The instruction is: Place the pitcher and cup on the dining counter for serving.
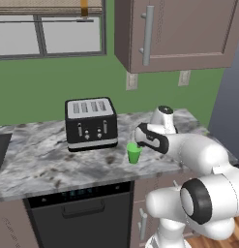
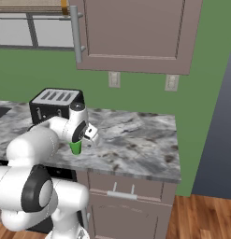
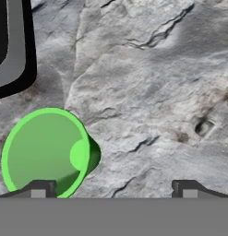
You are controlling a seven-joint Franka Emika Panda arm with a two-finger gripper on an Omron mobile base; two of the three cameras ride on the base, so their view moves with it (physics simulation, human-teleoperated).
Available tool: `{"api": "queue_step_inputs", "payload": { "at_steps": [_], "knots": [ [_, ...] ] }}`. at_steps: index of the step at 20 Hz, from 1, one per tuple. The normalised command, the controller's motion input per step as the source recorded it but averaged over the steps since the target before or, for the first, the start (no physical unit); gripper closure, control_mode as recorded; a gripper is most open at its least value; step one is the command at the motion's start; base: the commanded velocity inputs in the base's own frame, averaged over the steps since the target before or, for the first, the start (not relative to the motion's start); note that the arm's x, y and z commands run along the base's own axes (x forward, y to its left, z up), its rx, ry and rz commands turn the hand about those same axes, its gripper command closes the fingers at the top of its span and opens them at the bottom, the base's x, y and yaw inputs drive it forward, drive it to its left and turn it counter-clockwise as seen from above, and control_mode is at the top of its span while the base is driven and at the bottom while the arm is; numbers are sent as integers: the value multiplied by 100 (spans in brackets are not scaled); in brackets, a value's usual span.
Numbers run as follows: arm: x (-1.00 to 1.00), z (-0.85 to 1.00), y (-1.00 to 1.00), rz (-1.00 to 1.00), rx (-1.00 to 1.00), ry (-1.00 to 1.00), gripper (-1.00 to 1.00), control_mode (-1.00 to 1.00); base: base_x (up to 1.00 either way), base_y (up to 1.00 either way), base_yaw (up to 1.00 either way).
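Note:
The small bright-green cup (image 1: 134, 154) (image 2: 75, 148) stands upright on the marbled wall counter (image 1: 43, 160), just right of the toaster. My gripper (image 1: 136, 141) (image 2: 89, 137) hovers right above it, open, with nothing between its fingers. In the hand view I look down into the cup (image 3: 44, 152) at the lower left. The gripper (image 3: 114, 190) is centred to its right, and the left fingertip (image 3: 38, 190) overlaps the cup's rim. The pitcher and the dining counter are out of view.
A black toaster (image 1: 91, 123) (image 2: 54, 105) (image 3: 11, 46) stands close to the cup's left. A taupe wall cabinet (image 1: 174, 34) hangs above the counter. Bare marbled counter (image 2: 135, 140) stretches to the right of the cup up to its end. A dishwasher front (image 1: 82, 218) sits below.

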Motion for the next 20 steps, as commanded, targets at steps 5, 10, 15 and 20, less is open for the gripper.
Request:
{"api": "queue_step_inputs", "payload": {
  "at_steps": [5,10,15,20],
  "knots": [
    [0,-2,0,0,0,0,-100,-100,0,0,0],
    [2,0,0,0,0,0,-100,-100,0,0,0],
    [2,-4,0,0,0,0,-100,-100,0,0,0],
    [13,-11,1,0,0,0,-100,-100,0,0,0]
  ]
}}
